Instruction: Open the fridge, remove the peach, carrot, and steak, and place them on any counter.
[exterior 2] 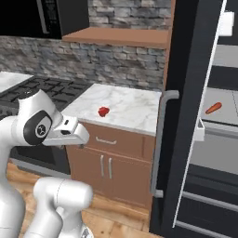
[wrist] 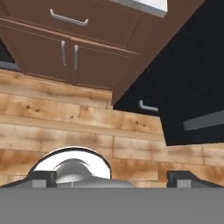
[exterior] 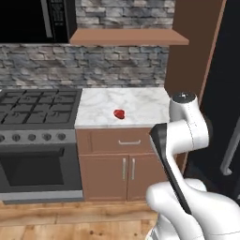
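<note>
- Meanwhile, from the left base view, the steak (exterior: 119,113) lies on the counter (exterior: 140,104) beside the stove (exterior: 37,110).
- Right base view: the fridge (exterior 2: 188,116) door stands open, the carrot (exterior 2: 213,108) on a shelf inside.
- Hand view: the gripper (wrist: 112,177), fingers spread wide and empty, faces wooden floor (wrist: 65,127).

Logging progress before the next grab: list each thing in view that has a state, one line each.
fridge: door swung open
steak: lying on the counter, clear of the claw
carrot: lying on a fridge shelf
claw: open, empty, pointed at the floor
counter drawer: closed
</note>
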Tool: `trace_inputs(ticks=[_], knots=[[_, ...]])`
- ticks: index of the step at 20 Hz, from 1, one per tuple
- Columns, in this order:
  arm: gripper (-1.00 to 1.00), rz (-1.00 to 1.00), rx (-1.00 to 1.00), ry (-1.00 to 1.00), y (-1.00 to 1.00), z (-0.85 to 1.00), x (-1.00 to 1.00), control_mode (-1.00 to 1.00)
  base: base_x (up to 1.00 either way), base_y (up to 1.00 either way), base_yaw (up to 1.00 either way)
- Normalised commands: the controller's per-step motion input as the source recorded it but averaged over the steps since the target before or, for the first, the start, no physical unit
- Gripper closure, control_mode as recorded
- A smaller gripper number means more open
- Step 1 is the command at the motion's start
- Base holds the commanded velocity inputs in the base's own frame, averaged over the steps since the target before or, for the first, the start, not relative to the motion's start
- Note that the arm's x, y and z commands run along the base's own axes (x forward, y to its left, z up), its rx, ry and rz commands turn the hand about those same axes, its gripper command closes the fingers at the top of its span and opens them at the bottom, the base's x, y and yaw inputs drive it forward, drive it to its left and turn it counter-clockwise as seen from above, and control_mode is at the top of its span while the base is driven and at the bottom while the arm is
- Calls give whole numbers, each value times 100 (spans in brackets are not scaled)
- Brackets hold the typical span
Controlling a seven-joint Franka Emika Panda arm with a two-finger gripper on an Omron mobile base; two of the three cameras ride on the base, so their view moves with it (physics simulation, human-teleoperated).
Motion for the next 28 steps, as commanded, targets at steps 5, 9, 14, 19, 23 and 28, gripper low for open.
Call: trace_inputs(ticks=[5, 9, 14, 19, 23, 28], knots=[[-100, 0, 0, 0, 0, 0, 0, 100, -9, -94, -5], [-100, 0, 0, 0, 0, 0, 0, 100, -61, -91, -6], [-100, 0, 0, 0, 0, 0, 0, 100, -100, -40, -12], [-100, 0, 0, 0, 0, 0, 0, 100, -48, -82, -15], [-100, 0, 0, 0, 0, 0, 0, 100, 50, -100, -6], [-100, 0, 0, 0, 0, 0, 0, 100, 95, -79, -1]])
